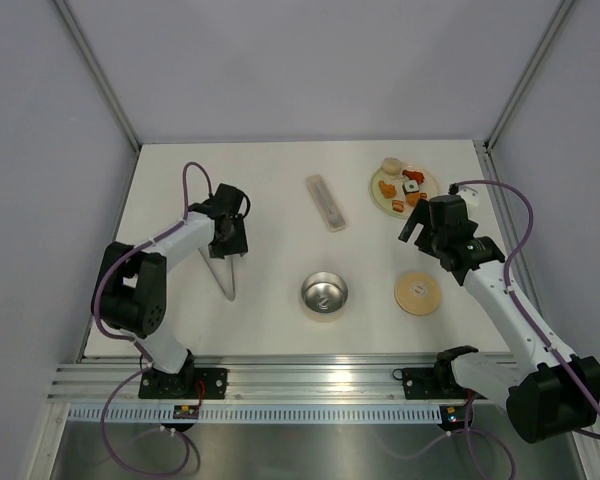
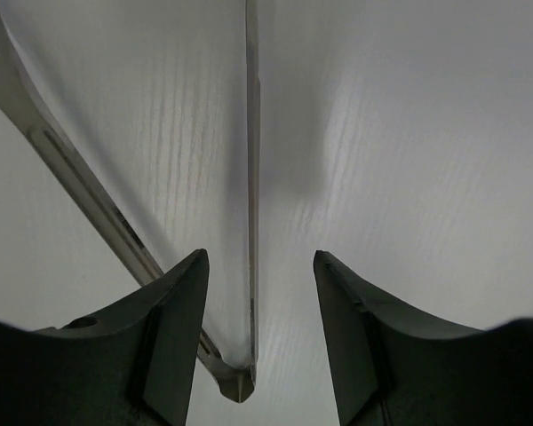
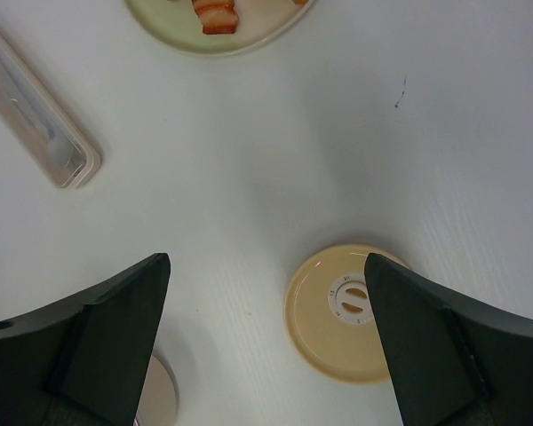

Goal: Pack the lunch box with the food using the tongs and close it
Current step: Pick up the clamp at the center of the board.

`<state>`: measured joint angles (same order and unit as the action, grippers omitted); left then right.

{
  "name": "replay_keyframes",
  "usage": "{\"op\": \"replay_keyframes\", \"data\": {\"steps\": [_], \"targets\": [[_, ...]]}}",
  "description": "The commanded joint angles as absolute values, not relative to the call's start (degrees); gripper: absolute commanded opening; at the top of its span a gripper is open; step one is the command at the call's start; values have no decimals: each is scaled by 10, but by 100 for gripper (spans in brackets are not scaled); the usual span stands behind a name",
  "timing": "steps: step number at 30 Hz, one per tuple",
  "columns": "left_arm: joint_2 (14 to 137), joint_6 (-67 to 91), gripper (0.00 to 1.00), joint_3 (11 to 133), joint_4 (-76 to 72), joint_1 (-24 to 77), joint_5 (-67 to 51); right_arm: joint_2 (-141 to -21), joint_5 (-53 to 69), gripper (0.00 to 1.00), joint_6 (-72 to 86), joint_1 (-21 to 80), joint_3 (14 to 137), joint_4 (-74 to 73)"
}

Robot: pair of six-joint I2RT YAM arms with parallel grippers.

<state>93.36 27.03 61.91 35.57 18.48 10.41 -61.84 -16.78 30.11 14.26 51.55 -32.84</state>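
straddling one arm of the tongs [image 2: 251, 177] near the joined end with left jaws half apart, nothing pinched. hovering with right jaws wide and empty over the bench [image 1: 280, 180], between lid [image 3: 346, 311] and plate [image 3: 164, 22]. finding the lunch box [image 1: 324, 294] uncovered mid-bench, food [image 1: 408, 187] on the plate.

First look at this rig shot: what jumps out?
The left hand hangs low over the silver tongs at left, straddling one arm, not yet gripping. In the middle the steel lunch box stands open and empty, its tan lid to its right, the food on the far plate.
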Motion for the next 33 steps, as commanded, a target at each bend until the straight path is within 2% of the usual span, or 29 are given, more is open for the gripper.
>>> {"op": "replay_keyframes", "data": {"steps": [1,6,12,17,18,19,20,24,27,30,33], "targets": [[955,291,51,637,316,184,96,-608,-158,100,314,145,510,-326],[976,301,41,635,313,184,97,-617,-155,99,315,144,510,-320],[986,301,18,636,317,184,102,-628,-153,99,316,145,519,-321],[981,300,19,636,321,184,112,-623,-152,100,315,144,514,-321],[983,301,21,636,320,184,113,-622,-152,99,315,145,512,-322],[983,301,31,637,321,184,114,-621,-151,100,314,144,512,-322],[986,301,36,637,321,185,114,-620,-151,99,314,145,510,-322],[998,302,38,635,317,185,111,-613,-150,100,315,144,506,-323],[999,301,25,635,316,185,106,-606,-150,99,314,144,504,-324],[992,295,1,650,327,184,109,-599,-154,100,312,144,503,-327],[970,283,0,676,351,185,106,-594,-154,99,302,144,503,-328]]}}
